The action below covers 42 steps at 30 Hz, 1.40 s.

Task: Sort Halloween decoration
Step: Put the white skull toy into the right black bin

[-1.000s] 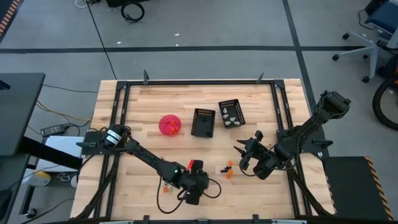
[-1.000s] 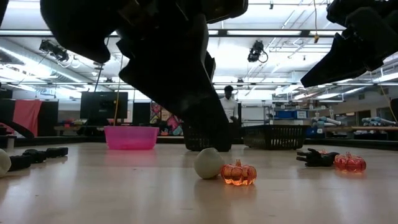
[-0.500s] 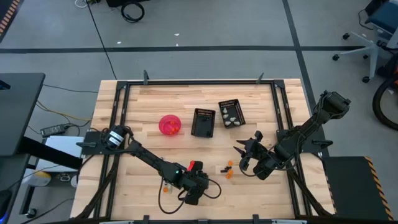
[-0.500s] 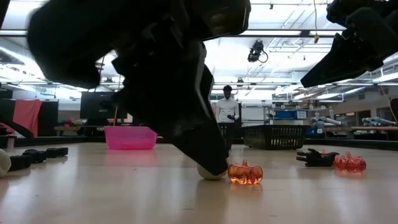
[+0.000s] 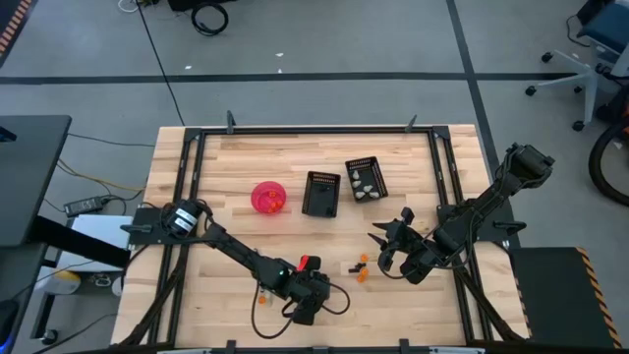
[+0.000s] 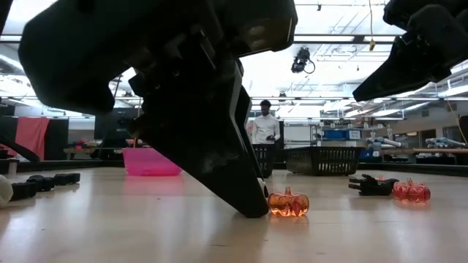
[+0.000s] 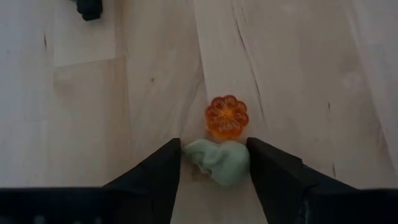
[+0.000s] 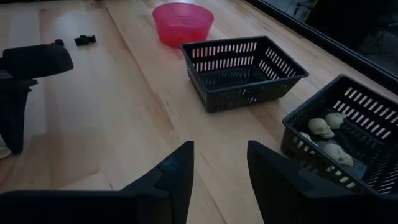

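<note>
Two arms show from overhead: my left gripper (image 5: 305,307) is down at the table's near edge, my right gripper (image 5: 391,243) hangs near the right side, beside small orange trinkets (image 5: 362,267). Level with the table, a dark finger touches down just beside an orange pumpkin (image 6: 288,202); another pumpkin (image 6: 412,191) lies farther right. My left wrist camera shows the fingers (image 7: 155,180) spread either side of a pale skull trinket (image 7: 217,160), touching the pumpkin. My right wrist camera shows parted, empty fingers (image 8: 174,174), a pink bowl (image 8: 183,22), and skulls (image 8: 322,128) in one black basket (image 8: 348,134).
</note>
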Motion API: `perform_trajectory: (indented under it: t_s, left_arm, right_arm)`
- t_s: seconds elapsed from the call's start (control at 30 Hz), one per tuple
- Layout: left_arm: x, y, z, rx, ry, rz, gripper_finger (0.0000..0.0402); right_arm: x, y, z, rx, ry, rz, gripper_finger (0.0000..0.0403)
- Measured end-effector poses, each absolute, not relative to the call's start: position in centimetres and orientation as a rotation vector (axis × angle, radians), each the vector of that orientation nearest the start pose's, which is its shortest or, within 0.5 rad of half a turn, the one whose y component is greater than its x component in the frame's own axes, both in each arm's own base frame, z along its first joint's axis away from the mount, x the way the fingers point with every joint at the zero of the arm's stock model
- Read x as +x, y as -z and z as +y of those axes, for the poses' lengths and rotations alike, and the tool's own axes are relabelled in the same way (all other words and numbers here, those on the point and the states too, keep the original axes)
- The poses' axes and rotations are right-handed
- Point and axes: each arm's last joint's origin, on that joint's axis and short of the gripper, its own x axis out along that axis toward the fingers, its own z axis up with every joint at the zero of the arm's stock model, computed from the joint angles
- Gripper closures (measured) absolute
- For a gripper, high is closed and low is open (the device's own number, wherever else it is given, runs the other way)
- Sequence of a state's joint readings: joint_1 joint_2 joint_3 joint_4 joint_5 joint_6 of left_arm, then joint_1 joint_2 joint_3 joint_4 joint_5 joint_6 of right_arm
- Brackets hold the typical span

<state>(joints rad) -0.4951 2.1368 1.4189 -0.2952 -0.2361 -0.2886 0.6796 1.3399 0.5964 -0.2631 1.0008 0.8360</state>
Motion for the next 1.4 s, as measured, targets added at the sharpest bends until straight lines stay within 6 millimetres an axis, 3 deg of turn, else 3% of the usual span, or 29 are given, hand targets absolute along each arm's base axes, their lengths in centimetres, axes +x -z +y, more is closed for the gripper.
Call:
perform_trajectory:
  t_s: [0.2, 0.73, 1.4]
  left_arm:
    - [38.7, -12.9, -20.1, 0.100, 0.097, 0.970, 0.0245]
    - [38.7, -13.0, -19.8, 0.129, 0.083, 0.967, 0.0240]
    - [40.6, -14.5, -15.7, 0.243, -0.048, 0.882, 0.0239]
  right_arm:
    - [19.0, -16.8, 12.3, 0.045, 0.528, 0.485, 0.0250]
    - [19.0, -16.8, 12.2, 0.044, 0.529, 0.486, 0.0250]
    - [19.0, -16.8, 12.2, 0.035, 0.523, 0.498, 0.0250]
